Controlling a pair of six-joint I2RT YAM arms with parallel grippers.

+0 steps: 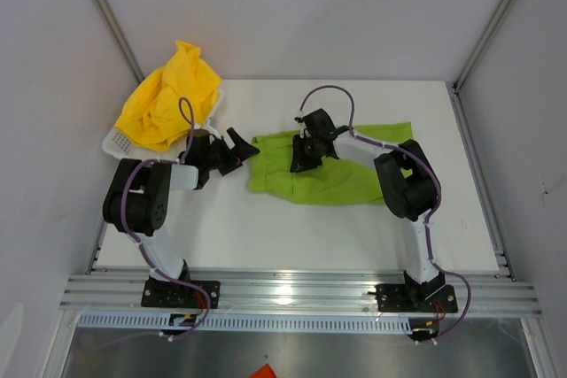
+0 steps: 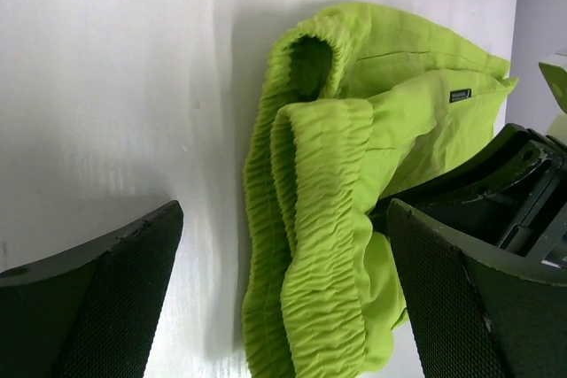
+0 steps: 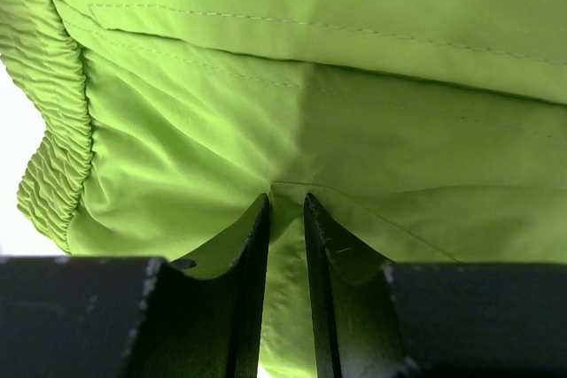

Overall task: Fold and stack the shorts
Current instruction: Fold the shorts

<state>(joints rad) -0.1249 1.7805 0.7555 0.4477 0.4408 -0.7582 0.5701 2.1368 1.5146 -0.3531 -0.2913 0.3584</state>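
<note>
Your right gripper point(image 3: 286, 219) has its fingers standing narrow, still slightly apart over the lime green shorts point(image 1: 341, 179). Seen from above, it is about midway between the shorts' upper and lower edges, toward their 9 o'clock end. Your left gripper point(image 2: 282, 219) stands wide with nothing between its dark, mesh-textured pads point(image 2: 106, 307). The shorts lie just beside it at its 3 o'clock.

The green shorts rest on the white table point(image 1: 266, 227) at its middle. Their long axis runs from 9 to 3 o'clock, with the ruched elastic waistband point(image 2: 319, 245) bunched at the 9 o'clock end. The cloth is smooth and thin, with stitched seams and a small dark label point(image 2: 459, 95).

Farther off, at the table's 11 o'clock corner, the bright yellow shorts point(image 1: 168, 99) sit crumpled in a heap over the white mesh basket point(image 1: 120, 141).
</note>
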